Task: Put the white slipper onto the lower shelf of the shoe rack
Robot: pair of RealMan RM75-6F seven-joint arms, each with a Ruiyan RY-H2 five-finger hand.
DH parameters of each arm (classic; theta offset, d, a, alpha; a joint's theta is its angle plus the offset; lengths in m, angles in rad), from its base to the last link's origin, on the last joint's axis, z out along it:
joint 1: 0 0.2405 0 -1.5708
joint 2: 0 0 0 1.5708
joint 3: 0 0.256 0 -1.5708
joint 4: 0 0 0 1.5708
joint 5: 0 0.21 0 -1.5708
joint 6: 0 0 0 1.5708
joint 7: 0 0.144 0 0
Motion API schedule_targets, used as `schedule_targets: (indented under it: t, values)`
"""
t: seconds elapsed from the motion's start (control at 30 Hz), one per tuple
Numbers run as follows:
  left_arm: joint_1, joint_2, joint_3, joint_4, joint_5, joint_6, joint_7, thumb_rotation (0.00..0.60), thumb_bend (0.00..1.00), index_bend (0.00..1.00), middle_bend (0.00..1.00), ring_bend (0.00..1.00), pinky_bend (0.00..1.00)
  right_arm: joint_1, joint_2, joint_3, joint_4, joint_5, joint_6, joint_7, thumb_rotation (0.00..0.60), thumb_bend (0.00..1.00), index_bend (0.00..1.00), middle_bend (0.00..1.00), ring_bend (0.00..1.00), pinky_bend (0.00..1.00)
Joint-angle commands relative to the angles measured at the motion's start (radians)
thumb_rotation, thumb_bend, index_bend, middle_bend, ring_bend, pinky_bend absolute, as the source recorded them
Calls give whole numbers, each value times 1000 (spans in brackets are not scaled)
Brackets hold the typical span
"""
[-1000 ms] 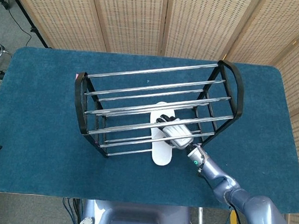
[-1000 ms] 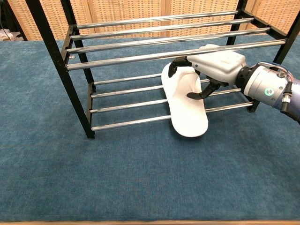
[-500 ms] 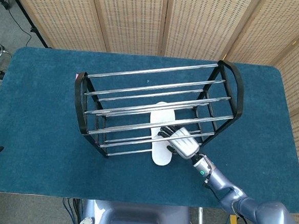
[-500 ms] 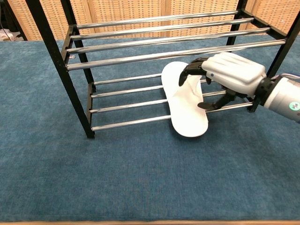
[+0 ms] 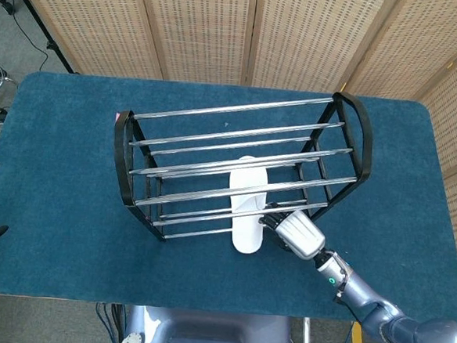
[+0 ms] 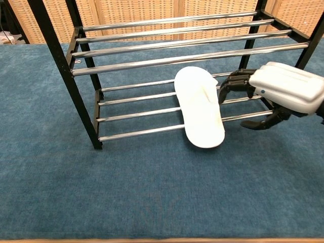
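The white slipper (image 5: 247,208) (image 6: 199,107) lies flat across the rails of the lower shelf of the black and chrome shoe rack (image 5: 122,160) (image 6: 61,61), its heel end sticking out over the front rail. My right hand (image 5: 296,233) (image 6: 276,95) hovers just right of the slipper, partly inside the rack, fingers apart and curled, holding nothing. A small gap separates its fingertips from the slipper. My left hand's fingertips show at the left edge of the head view.
The rack stands in the middle of a blue carpeted table (image 5: 52,230). Its upper shelf rails (image 6: 177,48) run above the slipper. Woven screens (image 5: 199,28) stand behind the table.
My right hand has let go of the slipper and drawn back to the right and toward the table's front. The slipper stays on the lower shelf.
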Motion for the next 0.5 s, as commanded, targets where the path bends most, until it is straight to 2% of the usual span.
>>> schedule_targets:
  t: [0.03,0.3,0.5]
  values:
    - [2,1,1,-1,2,3,-1,600,136,0,0,0,37,-33,37,-43,12,-47,58,39,600,307,343,299,223,457]
    - [5,1,4,-10,10,7,3,600,136,0,0,0,37,-114,92,-116,111,-147,218,33,600,308,354,316,223,457]
    - [8,1,7,-15,17,13,7,600,136,0,0,0,37,-161,115,-125,188,-153,272,32,600,308,362,329,229,459]
